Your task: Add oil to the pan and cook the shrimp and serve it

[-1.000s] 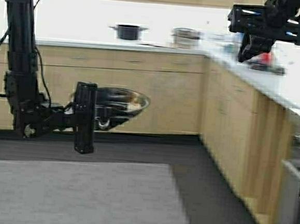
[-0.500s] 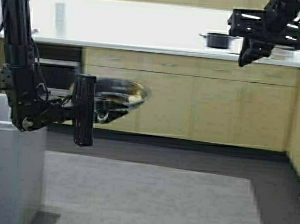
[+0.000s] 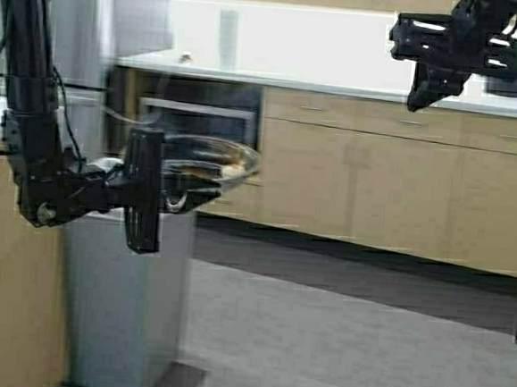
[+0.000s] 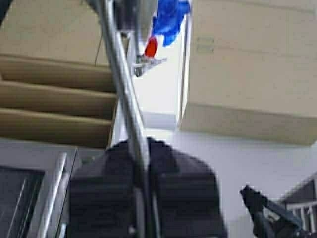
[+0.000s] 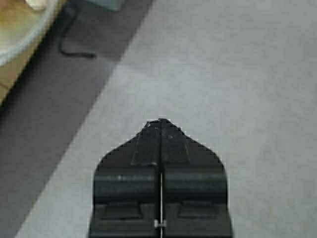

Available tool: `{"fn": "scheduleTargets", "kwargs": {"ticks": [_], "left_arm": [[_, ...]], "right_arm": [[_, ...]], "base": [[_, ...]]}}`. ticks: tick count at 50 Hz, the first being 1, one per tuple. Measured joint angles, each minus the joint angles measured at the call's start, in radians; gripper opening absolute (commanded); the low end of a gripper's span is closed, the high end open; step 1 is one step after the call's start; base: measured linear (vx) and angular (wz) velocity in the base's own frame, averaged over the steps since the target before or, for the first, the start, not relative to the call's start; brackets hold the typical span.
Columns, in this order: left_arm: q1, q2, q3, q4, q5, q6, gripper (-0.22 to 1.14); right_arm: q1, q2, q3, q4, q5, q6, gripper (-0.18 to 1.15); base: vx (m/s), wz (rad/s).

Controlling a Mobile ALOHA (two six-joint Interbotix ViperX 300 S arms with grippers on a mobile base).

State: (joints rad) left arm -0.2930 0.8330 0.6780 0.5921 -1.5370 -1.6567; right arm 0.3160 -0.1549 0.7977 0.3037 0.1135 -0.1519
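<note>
At left, mid-air: L pincer (image 3: 144,189) clamped on pan (image 3: 203,164) handle, pan held level off the floor.
Pale shrimp (image 3: 233,169) sits inside pan near far rim. R pincer (image 3: 425,92) up high at right, fingers together, holding nothing; R wrist view shows it over grey floor (image 5: 223,74). Behind: cabinets (image 3: 376,185), oven (image 3: 197,117), white worktop (image 3: 321,80).

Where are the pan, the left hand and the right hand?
pan (image 3: 209,164): high view, on its rim and bowl.
left hand (image 3: 143,201): high view, on the black fingers clamping the pan's handle.
right hand (image 5: 160,130): right wrist view, between the closed fingertips.
</note>
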Motion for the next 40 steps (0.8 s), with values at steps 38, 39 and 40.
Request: {"fn": "scheduleTargets", "kwargs": {"ticks": [38, 39, 40], "left_arm": [[0.005, -0.316, 0.138, -0.028, 0.031, -0.031, 0.04], [0.006, -0.342, 0.149, -0.032, 0.046, -0.038, 0.04], [0.008, -0.365, 0.158, -0.035, 0.060, -0.043, 0.04]], "right_arm": [[-0.002, -0.003, 0.012, 0.005, 0.018, 0.000, 0.06], [0.000, -0.005, 0.012, 0.005, 0.020, 0.000, 0.06], [0.000, -0.005, 0.011, 0.005, 0.021, 0.000, 0.06]], "base": [[0.15, 0.51], [0.14, 0.42], [0.13, 0.42]]}}
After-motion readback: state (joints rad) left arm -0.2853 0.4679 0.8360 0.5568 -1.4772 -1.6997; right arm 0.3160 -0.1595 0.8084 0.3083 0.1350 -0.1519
